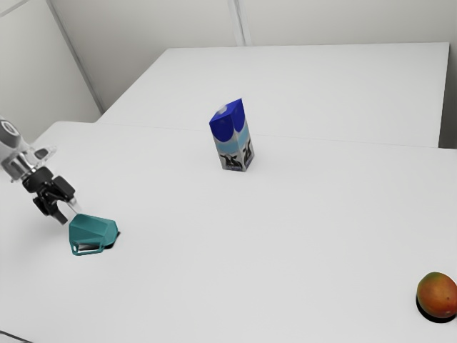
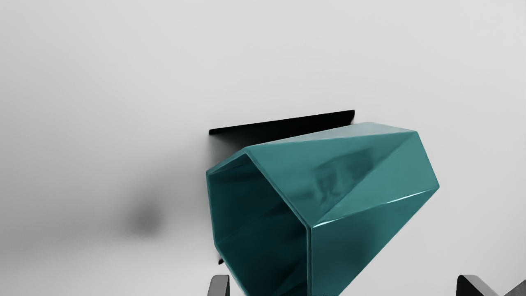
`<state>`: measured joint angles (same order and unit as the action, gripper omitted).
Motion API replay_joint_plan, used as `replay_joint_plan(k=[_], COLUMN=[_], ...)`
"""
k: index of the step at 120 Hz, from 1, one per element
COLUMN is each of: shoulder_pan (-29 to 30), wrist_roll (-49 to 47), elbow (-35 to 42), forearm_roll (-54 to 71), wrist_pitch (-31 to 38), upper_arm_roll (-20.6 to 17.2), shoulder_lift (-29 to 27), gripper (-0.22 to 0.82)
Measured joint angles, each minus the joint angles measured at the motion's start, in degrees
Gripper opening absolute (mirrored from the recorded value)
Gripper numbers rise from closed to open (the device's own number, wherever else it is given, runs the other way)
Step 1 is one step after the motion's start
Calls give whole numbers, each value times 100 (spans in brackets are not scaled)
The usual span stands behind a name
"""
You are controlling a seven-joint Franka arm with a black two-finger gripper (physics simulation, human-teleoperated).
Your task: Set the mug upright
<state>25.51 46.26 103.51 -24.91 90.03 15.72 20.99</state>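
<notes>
The black gripper [image 1: 70, 216] is at the exterior view's left, close beside the teal mug [image 1: 94, 229], which lies on its side with its handle toward that view's bottom edge. In the wrist view the gripper [image 2: 343, 285] has its two fingertips wide apart. The faceted mug [image 2: 353, 176] extends down between them, its dark hollow mouth facing one finger's side. Neither finger is seen pressing on it from both sides.
A blue and white milk carton [image 1: 233, 137] stands upright on the white table [image 1: 285, 229], farther back. An orange-green fruit [image 1: 437, 294] sits near the exterior view's right edge. Pale walls [image 1: 343, 21] rise behind.
</notes>
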Motion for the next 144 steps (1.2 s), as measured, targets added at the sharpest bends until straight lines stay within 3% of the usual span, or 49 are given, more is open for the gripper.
replay_joint_plan(k=[40, 59, 69, 101, 121, 144], shoulder_pan=[-5, -4, -1, 10, -17, -94], wrist_roll=[53, 38, 28, -12, -21, -22], elbow=[183, 261, 308, 354, 356, 356], forearm_roll=[-543, -697, -793, -1075, -1262, -1435], wrist_pitch=[-57, -43, -40, -32, -113, -233], upper_arm_roll=[196, 202, 207, 223, 244, 244], shoulder_lift=[170, 189, 190, 188, 152, 74], gripper=[60, 54, 44, -1, -11, -15])
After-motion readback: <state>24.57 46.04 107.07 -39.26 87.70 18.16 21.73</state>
